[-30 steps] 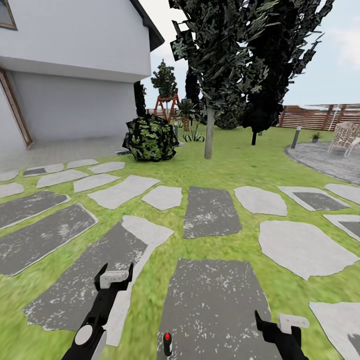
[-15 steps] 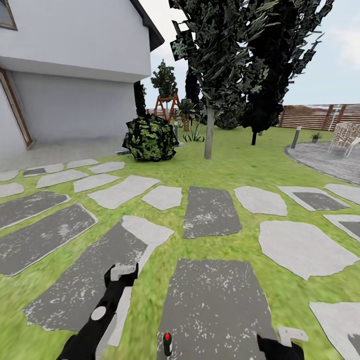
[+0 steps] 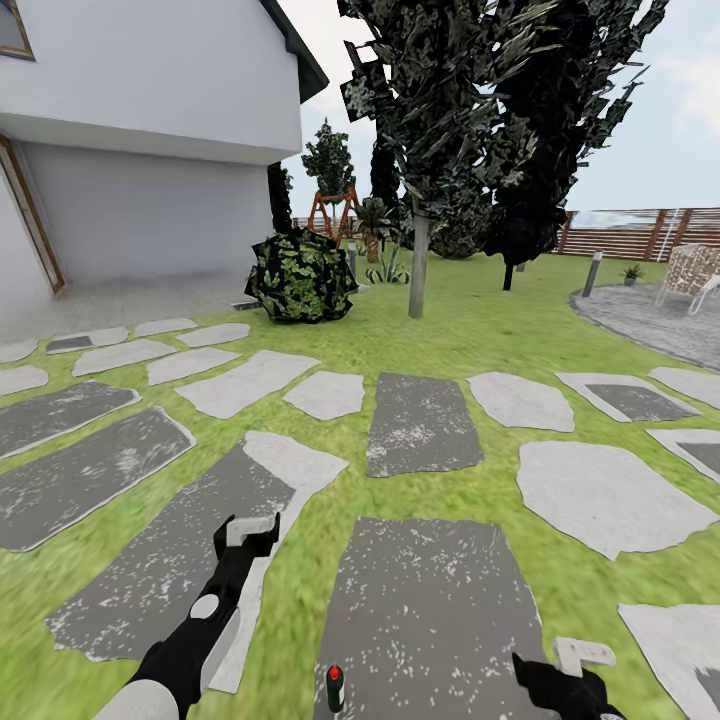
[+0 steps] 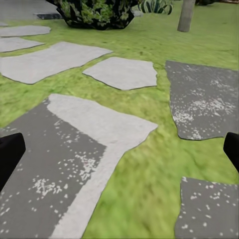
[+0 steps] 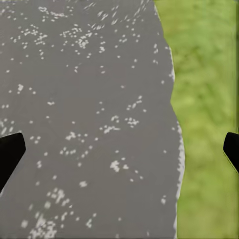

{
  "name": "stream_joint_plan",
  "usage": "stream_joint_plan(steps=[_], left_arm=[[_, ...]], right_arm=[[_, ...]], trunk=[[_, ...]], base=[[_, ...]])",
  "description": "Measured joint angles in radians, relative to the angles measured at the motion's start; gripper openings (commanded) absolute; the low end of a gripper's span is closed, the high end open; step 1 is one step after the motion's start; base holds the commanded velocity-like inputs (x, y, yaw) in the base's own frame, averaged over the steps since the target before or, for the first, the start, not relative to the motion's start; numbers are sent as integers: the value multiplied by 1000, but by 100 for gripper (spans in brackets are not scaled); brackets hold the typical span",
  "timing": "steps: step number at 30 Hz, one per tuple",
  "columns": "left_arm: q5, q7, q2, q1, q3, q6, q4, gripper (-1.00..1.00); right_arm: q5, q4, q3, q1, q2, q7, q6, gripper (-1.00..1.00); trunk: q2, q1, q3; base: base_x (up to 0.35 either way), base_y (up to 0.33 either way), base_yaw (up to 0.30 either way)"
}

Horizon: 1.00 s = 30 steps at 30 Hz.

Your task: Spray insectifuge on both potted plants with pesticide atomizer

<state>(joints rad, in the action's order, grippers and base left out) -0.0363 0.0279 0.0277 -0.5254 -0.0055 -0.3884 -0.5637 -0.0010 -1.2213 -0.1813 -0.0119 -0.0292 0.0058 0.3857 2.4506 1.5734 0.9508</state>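
Observation:
I am in the garden, over grey stepping stones set in the lawn. My left gripper hangs open above a dark stone, nothing between its fingertips. Low at the right, my right gripper is also open and empty over another dark stone beside grass. Far off at the right, a small green plant in a pot stands by the grey paving; it is too small to make out. The atomizer, small and dark with a red top, is low in my head view, between my grippers.
A white house wall rises at the left. A leafy bush and a tree trunk stand ahead. A wicker seat, a short post and a brown slatted fence are at the far right.
My left arm has swung so its gripper sits a little further forward and right. My right gripper has sunk lower toward the picture's edge. The view itself has not shifted.

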Motion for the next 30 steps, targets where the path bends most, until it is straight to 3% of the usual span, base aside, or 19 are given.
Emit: stream_joint_plan(steps=[16,22,26,30], left_arm=[[-1,-1,1,-1,-3,-2,1,100],[-1,-1,1,-1,-4,-3,2,100],[-1,-1,1,0,-4,-2,2,100],[-1,-1,2,-1,-4,-2,2,100]], right_arm=[[-1,-21,-60,0,-2,-3,-1,100],[-2,-27,-96,0,-1,-3,-1,100],[-3,-27,-101,0,-1,-3,-1,100],[-3,-27,-102,0,-1,-3,-1,100]], trunk=[[0,0,0],[7,4,7],[7,4,13],[35,19,32]], base=[[0,0,0],[0,0,0],[0,0,0],[0,0,0]])
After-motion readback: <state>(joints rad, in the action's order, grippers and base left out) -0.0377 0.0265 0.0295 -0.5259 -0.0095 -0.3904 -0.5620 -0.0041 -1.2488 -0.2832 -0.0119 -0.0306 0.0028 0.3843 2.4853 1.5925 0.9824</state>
